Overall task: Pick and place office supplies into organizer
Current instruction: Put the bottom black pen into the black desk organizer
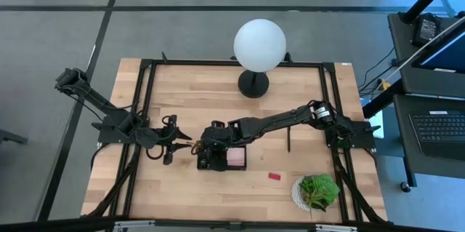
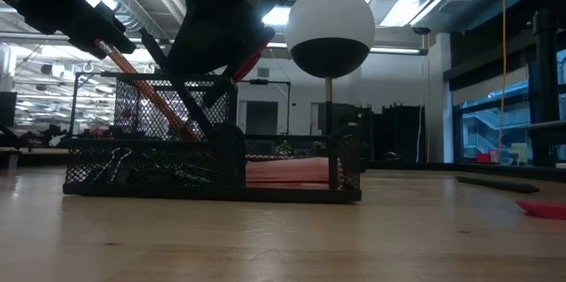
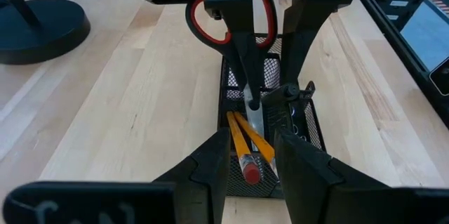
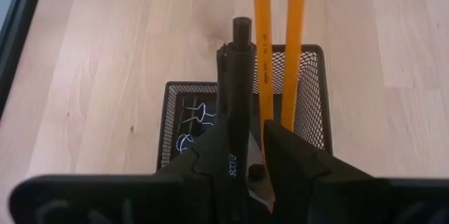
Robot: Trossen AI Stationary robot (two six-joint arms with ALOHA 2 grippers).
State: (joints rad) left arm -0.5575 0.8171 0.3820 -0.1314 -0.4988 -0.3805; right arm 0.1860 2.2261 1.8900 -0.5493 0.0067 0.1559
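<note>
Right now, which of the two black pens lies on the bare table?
The pen lying flat on the table, right of the organizer; the other black pen is standing in the organizer.

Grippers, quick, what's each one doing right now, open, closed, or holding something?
Left gripper: open, at the organizer by the two orange pencils, holding nothing.
Right gripper: part open by a black pen over the organizer.
</note>
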